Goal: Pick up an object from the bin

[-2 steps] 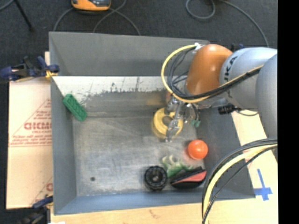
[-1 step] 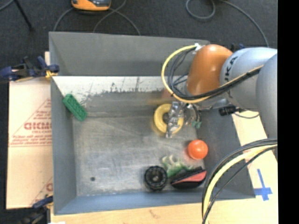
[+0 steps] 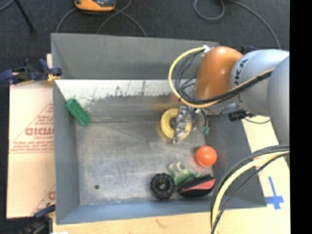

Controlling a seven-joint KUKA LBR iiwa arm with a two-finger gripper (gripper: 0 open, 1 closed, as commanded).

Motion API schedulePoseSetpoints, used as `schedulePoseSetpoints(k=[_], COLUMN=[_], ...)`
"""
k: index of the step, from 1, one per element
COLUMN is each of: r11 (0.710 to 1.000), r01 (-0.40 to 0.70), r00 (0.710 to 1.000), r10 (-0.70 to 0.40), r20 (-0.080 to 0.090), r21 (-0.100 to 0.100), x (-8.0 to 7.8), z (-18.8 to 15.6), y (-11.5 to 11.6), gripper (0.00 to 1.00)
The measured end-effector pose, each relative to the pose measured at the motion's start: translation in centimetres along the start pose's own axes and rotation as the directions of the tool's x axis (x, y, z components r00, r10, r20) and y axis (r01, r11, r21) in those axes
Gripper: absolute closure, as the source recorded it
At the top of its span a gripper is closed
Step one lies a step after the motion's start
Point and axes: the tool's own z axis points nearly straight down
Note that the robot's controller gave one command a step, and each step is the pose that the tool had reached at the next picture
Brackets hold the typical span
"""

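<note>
Nearest the front wall of the grey metal bin (image 3: 117, 152), a small cluster lay towards the right: a black wheel-like disc (image 3: 162, 185), a flat red and black item (image 3: 197, 186) just beside it, and a green and white piece (image 3: 179, 170) touching the back of that pair. An orange ball (image 3: 206, 156) sat just beyond them, apart from the cluster. Further in, the pincer (image 3: 179, 135) was lowered onto the right side of a yellow ring-shaped object (image 3: 168, 124) lying right of the bin's centre; whether it was open or closed on the ring could not be told from where I stood. The arm (image 3: 253, 79) entered from the right. At the far left, a green block (image 3: 78, 112) lay against the wall, well apart from everything else.
</note>
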Motion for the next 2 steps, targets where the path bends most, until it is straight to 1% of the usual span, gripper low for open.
schedulePoseSetpoints(k=[1,2], r11=[1.000,0.998], r01=[-0.009,-0.068], r00=[1.000,0.998], r10=[0.009,0.068], r20=[0.007,-0.003], r21=[0.003,0.000], x=[0.2,-0.9], z=[0.2,-7.6], y=[0.3,0.2], gripper=[1.00,1.00])
